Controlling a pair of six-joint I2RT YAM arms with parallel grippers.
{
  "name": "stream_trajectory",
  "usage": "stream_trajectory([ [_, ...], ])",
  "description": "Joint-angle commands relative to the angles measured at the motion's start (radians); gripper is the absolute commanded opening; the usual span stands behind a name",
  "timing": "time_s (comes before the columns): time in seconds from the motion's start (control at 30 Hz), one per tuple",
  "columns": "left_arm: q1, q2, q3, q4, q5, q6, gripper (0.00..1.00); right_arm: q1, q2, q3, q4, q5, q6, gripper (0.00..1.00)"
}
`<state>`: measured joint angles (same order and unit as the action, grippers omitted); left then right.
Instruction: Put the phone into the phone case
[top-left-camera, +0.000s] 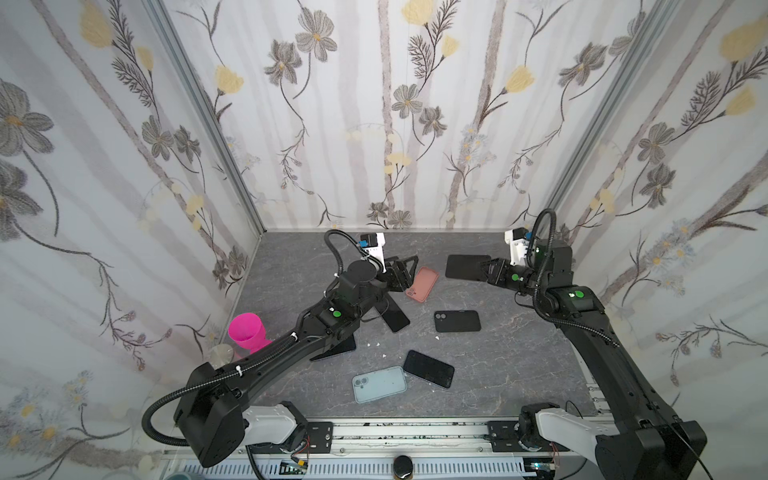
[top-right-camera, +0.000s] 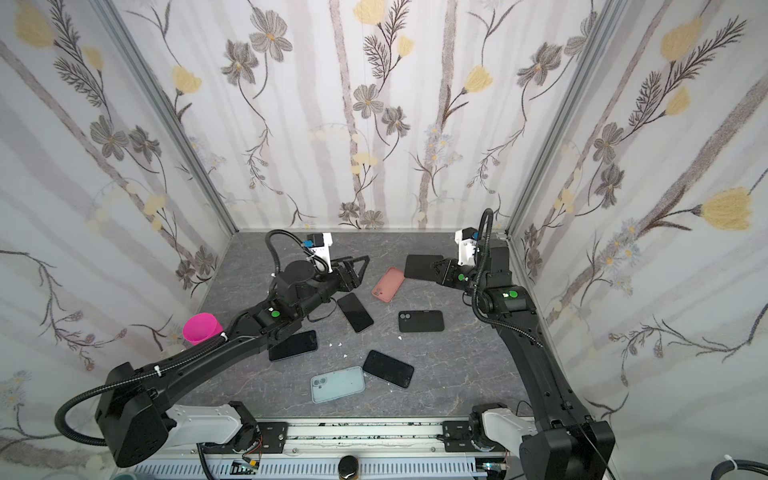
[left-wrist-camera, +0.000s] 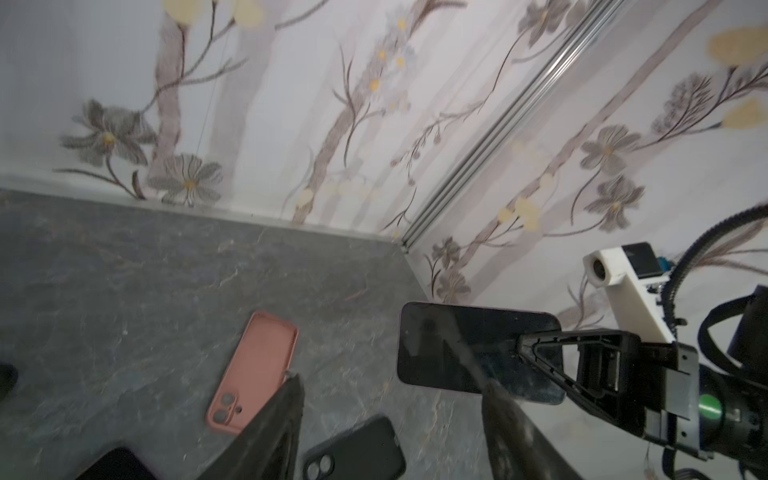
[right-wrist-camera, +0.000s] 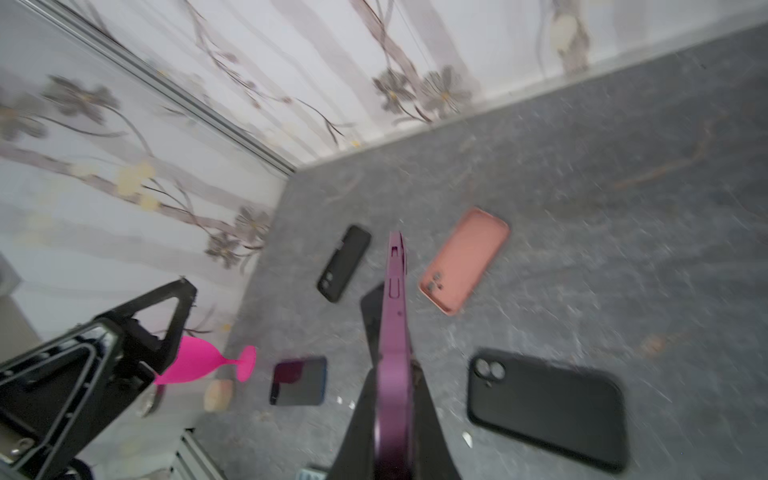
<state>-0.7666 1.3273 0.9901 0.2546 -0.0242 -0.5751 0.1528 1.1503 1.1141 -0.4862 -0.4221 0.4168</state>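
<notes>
Phone (left-wrist-camera: 449, 349) hangs above the bench (top-left-camera: 519, 353), 1 end clamped in the right fingers (right-wrist-camera: 357, 428), free end pointing toward the pink case (left-wrist-camera: 253, 365); left fingers (left-wrist-camera: 274, 428), spread and empty, hover beside it.

Floral wallpapered walls (top-left-camera: 374, 104), grey marbled tabletop (top-left-camera: 519, 365), aluminium corner posts (top-left-camera: 207, 116), even light

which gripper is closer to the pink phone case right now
Left. The left gripper hangs open right beside the pink phone case, on its left in a top view. The right gripper is farther off on the case's right, shut on a dark phone.
</notes>
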Motion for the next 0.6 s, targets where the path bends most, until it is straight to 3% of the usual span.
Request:
stream_trajectory([
  [0.0, -0.019, 0.050, -0.003, -0.063, 0.040, 0.017, 0.67, -0.002, 0.000, -0.041, -0.180, 0.145, -0.137, 0.00],
  [0.23, -0.056, 0.201, 0.054, -0.082, 0.110, -0.003, 0.65, -0.007, 0.048, -0.113, -0.185, 0.137, -0.148, 0.00],
  [0.57, -0.087, 0.346, 0.094, -0.132, 0.131, -0.019, 0.63, -0.007, 0.155, -0.164, -0.085, -0.043, -0.104, 0.00],
])
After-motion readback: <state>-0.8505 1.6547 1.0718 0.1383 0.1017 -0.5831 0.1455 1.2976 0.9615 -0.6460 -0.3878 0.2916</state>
